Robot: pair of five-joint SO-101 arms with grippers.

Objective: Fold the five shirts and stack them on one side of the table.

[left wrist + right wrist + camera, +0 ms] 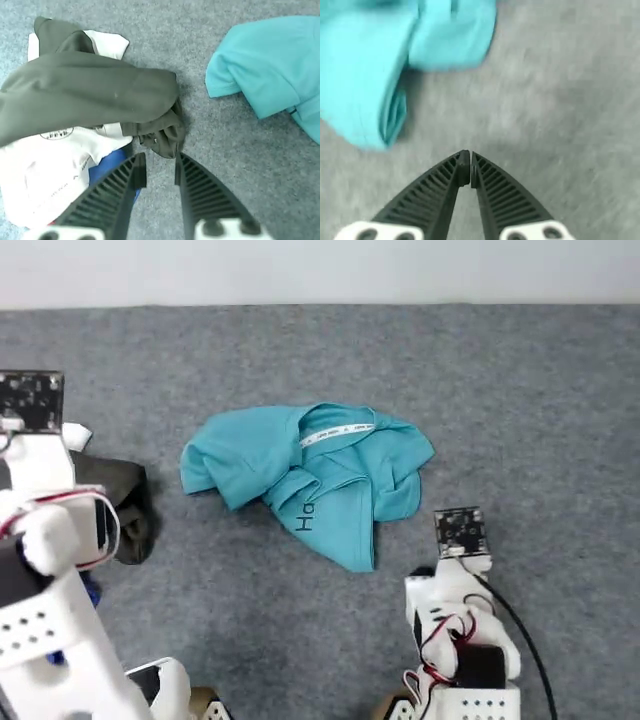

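High view, far left: the left arm (50, 540) stands at the table's left edge, and a dark grey shirt (125, 505) peeks out just beside it.
Left gripper (159, 165): jaws parted by a narrow gap with nothing between them, and the tips sit just short of the dark grey shirt's crumpled hem.
Pile: the dark grey shirt is draped on top, a white shirt (45, 170) lies under it, and there's a blue shirt (107, 170) showing beneath the white one, right by one finger.
Teal shirt (310, 475): mid-table, crumpled and unfolded, with its collar toward the far side and one flap trailing toward the near edge. It lies apart from the pile.
Table (540, 380): grey, carpet-like cover.
Right arm (460, 630): down at the near edge, just right of the trailing flap.
Right gripper (467, 162): fingers pressed together and gripping nothing. It hangs over the grey cover, with the teal shirt lying beyond the tips.
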